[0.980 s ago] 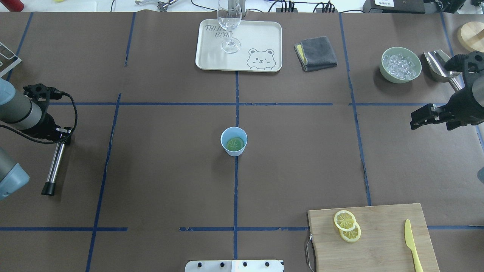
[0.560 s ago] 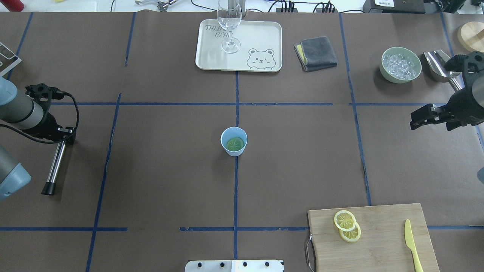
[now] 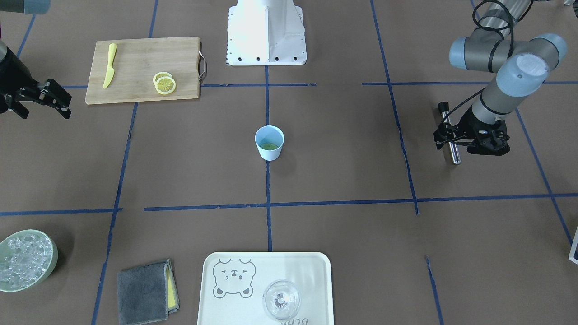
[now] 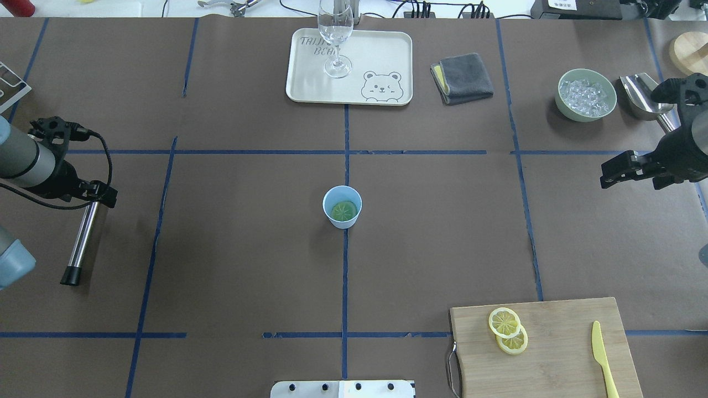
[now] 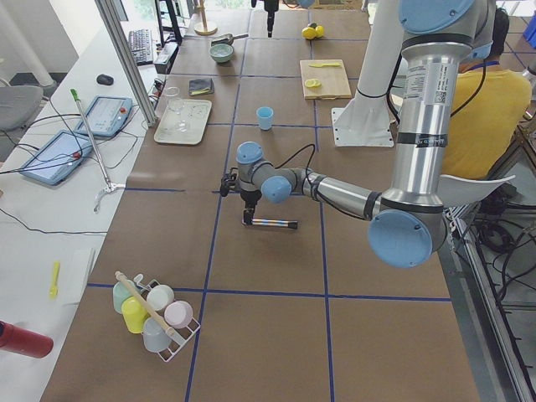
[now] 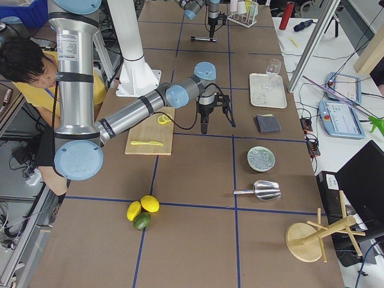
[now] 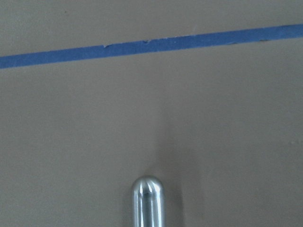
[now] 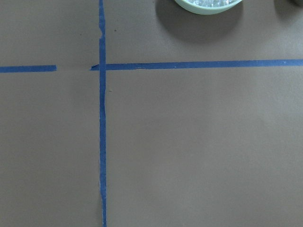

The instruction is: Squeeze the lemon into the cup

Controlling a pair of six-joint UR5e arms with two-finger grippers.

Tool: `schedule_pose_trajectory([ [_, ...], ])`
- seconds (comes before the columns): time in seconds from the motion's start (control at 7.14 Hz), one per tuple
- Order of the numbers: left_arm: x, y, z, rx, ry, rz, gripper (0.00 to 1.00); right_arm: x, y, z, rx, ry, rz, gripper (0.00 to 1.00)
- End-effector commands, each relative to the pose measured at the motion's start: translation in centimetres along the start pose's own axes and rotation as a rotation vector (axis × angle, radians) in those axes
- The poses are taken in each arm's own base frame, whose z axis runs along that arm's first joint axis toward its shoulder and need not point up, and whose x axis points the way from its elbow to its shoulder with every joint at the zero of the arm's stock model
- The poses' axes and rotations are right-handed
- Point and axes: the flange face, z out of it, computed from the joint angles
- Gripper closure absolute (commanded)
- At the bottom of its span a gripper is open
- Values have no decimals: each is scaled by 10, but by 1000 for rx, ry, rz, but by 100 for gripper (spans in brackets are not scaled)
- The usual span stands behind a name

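Note:
The light-blue cup [image 4: 342, 207] stands at the table's centre, also in the front view [image 3: 269, 142]. A lime slice [image 4: 344, 210] lies flat inside it. Two lemon slices [image 4: 504, 322] overlap on the wooden cutting board [image 4: 558, 354] at the near right. My left gripper [image 4: 105, 198] hovers at the far left over the top end of a steel rod [image 4: 82, 240] that lies on the table; its fingers look apart on either side of the rod. My right gripper [image 4: 607, 176] is open and empty at the right edge, far from the cup.
A yellow knife [image 4: 603, 359] lies on the board. A tray [image 4: 381, 55] with a clear glass [image 4: 335, 33] stands at the back centre, with a grey cloth [image 4: 462, 77] to its right. A green bowl [image 4: 569, 115] of ice and a metal scoop [image 4: 641, 94] are at the back right.
My left wrist has risen slightly, while the steel rod stayed where it lies. The right arm, cup and slices have not moved.

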Motion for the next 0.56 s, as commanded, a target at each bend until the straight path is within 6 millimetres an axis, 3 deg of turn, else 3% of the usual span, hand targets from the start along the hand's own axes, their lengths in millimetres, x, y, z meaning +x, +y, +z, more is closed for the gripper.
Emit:
schedule_pose_trajectory([
  [0.0,-38,11,-66,54,67,104,0,40,-8,-12,-12,-23,-35,0],
  [0.28,-131,23,-122,112,105,166,0,127,-23,-16,-26,-42,-84,0],
  [0.42,-171,35,-139,141,91,212,0,180,-32,-9,-39,-49,-138,0],
])
